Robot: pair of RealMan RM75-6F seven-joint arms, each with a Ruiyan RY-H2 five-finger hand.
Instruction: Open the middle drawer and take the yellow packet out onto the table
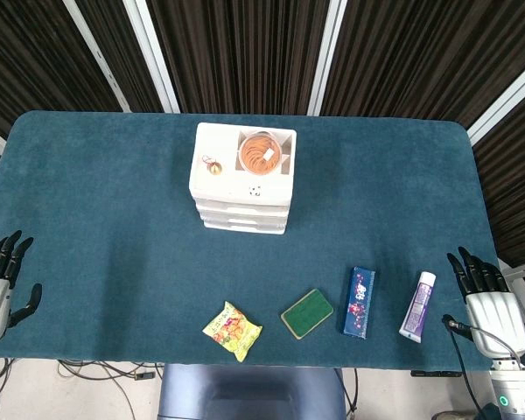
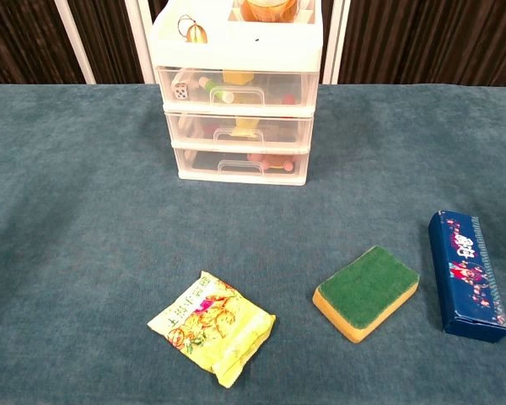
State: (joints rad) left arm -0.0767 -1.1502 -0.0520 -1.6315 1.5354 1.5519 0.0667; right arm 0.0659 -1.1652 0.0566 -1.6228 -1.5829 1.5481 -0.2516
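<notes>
We look down on a teal tabletop (image 1: 114, 175) where the yellow packet (image 1: 232, 331) already lies flat near the front edge, well apart from the white drawer unit (image 1: 243, 203) it is meant to come from. From how things lie, we judge the task to be at or near its end: the packet is out, and the middle drawer (image 2: 239, 131) sits flush with the drawers above and below it, its contents only dimly visible through the clear front.

Our left hand (image 1: 2, 284) rests at the near left corner of the tabletop, fingers spread and holding nothing. Our right hand (image 1: 486, 297) sits at the near right corner, fingers likewise apart and empty. Both are parked without touching the goods, which we read as a resting pose that keeps the arms clear of the cameras' line to the table.

The packet lies in a loose row with a green-topped sponge (image 1: 307, 313), a dark blue box (image 1: 360, 302) and a white-capped tube (image 1: 417, 306), none of them touching. On top of the unit an open tray holds a heap of orange rubber bands (image 1: 261, 155) and a small key ring (image 1: 213, 164).

Whether this packet is the very one from the drawer, we cannot tell.
</notes>
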